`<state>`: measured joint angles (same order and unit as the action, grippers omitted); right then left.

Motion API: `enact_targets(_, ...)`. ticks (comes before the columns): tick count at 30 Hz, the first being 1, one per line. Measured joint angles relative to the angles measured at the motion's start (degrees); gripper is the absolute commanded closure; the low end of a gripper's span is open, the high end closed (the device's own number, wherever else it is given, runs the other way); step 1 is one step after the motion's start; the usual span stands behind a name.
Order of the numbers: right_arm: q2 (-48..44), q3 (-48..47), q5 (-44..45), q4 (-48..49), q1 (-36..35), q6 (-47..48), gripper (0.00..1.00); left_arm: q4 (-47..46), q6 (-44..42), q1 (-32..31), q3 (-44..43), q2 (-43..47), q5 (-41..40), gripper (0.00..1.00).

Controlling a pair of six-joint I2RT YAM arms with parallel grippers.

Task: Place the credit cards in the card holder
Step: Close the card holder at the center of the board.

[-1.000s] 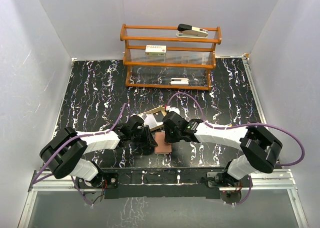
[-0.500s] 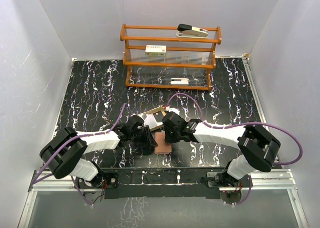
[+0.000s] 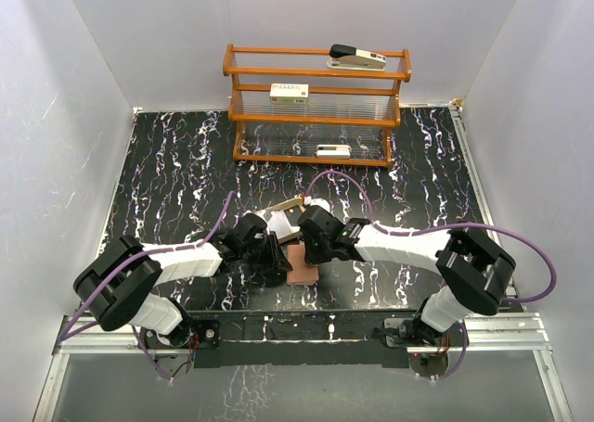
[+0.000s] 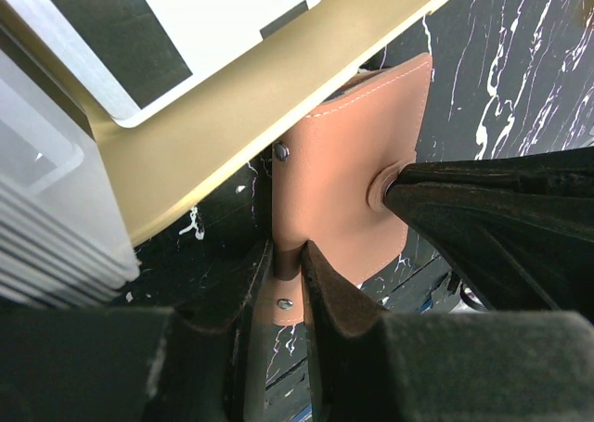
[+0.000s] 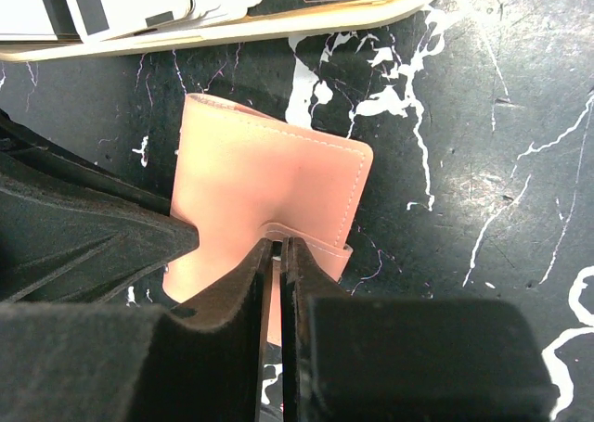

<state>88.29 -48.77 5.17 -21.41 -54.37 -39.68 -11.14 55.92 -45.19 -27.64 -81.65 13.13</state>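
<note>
The reddish-brown card holder (image 3: 303,268) lies on the black marbled table between both arms. My left gripper (image 4: 289,266) is shut on its left edge, a thin fold of leather pinched between the jaws. My right gripper (image 5: 276,248) is shut on a lower flap edge of the card holder (image 5: 269,167), jaws almost touching. In the left wrist view the right gripper's dark finger (image 4: 483,223) presses against the card holder (image 4: 339,172). The credit cards (image 4: 200,19), white with dark stripes, lie in a tan tray, and a silvery-grey stack (image 4: 42,213) sits beside them. They also show as white cards (image 5: 121,0).
The tan tray (image 3: 290,207) sits just behind the card holder; its rim (image 5: 278,28) is close to the grippers. A wooden rack (image 3: 316,107) at the back holds white boxes and a stapler. White walls surround the table.
The right arm has crept a little to the left and its jaws have narrowed on the card holder's flap. The left arm and the card holder have stayed put.
</note>
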Motion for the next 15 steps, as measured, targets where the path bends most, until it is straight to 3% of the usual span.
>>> enact_targets(9,-0.5,0.0,3.6,-0.2,-2.1,0.0,0.90,0.3,0.3,0.0,0.1,0.4,-0.3,0.83)
enact_targets(15,-0.3,-4.2,6.1,-6.2,-2.8,1.8,0.73,5.7,0.0,-0.4,-0.4,3.7,-3.1,0.66)
